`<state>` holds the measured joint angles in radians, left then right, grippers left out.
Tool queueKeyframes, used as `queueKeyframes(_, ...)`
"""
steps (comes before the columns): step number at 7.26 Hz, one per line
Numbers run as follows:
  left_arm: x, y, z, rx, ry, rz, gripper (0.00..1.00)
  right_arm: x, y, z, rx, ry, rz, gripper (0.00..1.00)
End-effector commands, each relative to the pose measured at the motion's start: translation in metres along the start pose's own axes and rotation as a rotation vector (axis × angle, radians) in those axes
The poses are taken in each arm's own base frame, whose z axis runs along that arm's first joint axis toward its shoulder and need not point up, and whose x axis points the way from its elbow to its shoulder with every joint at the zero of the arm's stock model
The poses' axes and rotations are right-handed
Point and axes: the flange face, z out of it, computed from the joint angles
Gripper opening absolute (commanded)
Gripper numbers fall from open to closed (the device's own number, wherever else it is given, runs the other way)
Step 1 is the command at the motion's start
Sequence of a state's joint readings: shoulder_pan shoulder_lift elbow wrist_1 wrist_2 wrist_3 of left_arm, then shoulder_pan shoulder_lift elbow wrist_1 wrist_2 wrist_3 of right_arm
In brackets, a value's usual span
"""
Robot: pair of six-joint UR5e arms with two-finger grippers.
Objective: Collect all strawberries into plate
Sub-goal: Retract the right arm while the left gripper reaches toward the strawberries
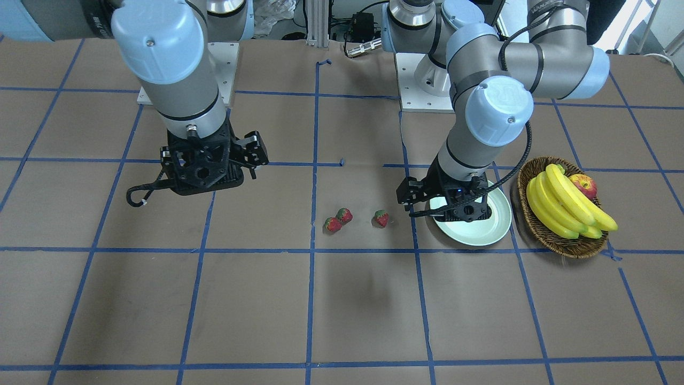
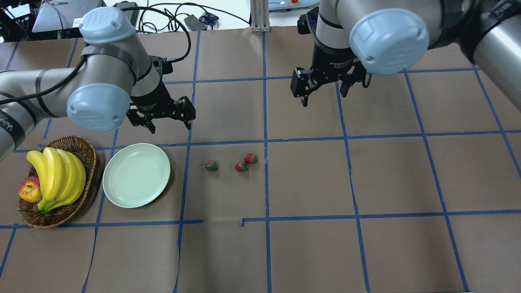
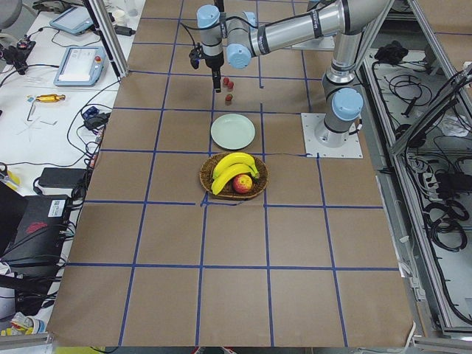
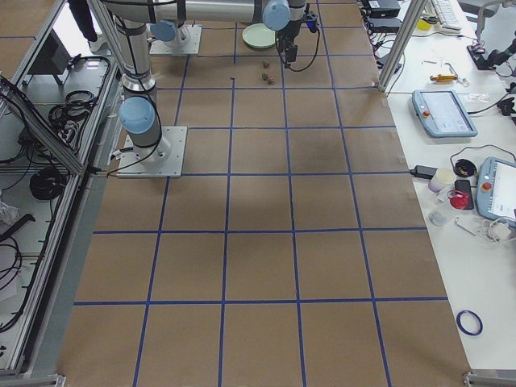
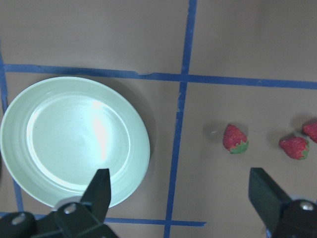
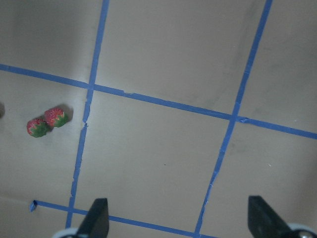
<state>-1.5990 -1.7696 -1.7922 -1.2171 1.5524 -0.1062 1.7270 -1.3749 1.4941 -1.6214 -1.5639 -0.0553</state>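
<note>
From my station I see the brown tabletop (image 2: 309, 252), taped into blue squares, with both arms held over it. The left hand (image 5: 181, 188) hangs above the tabletop close to the plate. Its fingers are spread wide and nothing is between them. The right hand (image 6: 178, 210) hovers over bare paper, off toward the right end from the fruit. It is just as wide open and just as empty.

A wicker basket (image 2: 87, 150) sits well in from every edge, on the left-end side of everything else. It holds a bunch of bananas (image 2: 61, 173) and an apple (image 2: 29, 190).

Just beside the basket, toward the right end, the mint-green plate (image 2: 136, 175) lies flat, with nothing in it.

All three strawberries rest on the paper past the plate, near it but apart from it. One (image 2: 211, 165) lies alone, nearest the plate. The other two (image 2: 241, 166) (image 2: 251, 158) lie side by side, touching or nearly so; I cannot tell which.
</note>
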Motion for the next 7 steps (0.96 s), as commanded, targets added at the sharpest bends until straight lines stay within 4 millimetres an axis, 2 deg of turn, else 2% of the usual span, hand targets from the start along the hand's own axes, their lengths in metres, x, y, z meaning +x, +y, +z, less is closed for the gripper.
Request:
queueKeyframes(1, 0.023, 0.000, 0.025, -0.005, -0.002, 0.007, 1.00, 0.034, 0.018, -0.023, -0.012, 0.028, 0.070, 1.00)
queueKeyframes(2, 0.025, -0.005, 0.035, -0.007, 0.007, 0.007, 1.00, 0.042, 0.025, -0.029, -0.015, 0.031, 0.088, 1.00)
queueKeyframes(3, 0.028, -0.009, 0.050, -0.029, 0.028, 0.008, 0.98, 0.042, 0.025, -0.026, -0.030, 0.025, 0.091, 1.00)
queueKeyframes(4, 0.028, -0.006, 0.078, -0.085, 0.023, 0.006, 0.98, 0.042, 0.026, -0.025, -0.033, 0.025, 0.093, 1.00)
queueKeyframes(5, 0.030, -0.002, 0.097, -0.126, 0.036, 0.003, 0.97, 0.042, 0.027, -0.021, -0.041, 0.025, 0.093, 1.00)
queueKeyframes(7, 0.037, -0.003, 0.120, -0.185, 0.089, -0.049, 0.93, 0.042, 0.027, -0.020, -0.044, 0.024, 0.094, 1.00)
